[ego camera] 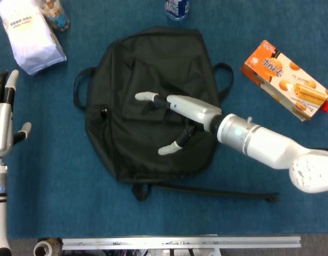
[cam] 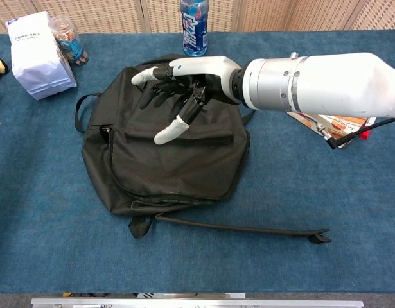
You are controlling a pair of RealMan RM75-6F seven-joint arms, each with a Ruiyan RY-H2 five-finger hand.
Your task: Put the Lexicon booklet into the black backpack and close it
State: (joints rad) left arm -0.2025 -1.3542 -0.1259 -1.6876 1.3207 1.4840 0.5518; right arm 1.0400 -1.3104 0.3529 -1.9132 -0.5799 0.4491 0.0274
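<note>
The backpack (ego camera: 150, 106) lies flat in the middle of the table (ego camera: 57, 202), with the right hand (ego camera: 172, 120) spread above its front. A snack box (ego camera: 286, 80) sits to its right, a bag (ego camera: 28, 34) and bottle (ego camera: 177, 8) behind it, and the left hand (ego camera: 6, 120) well apart at the left edge.
</note>
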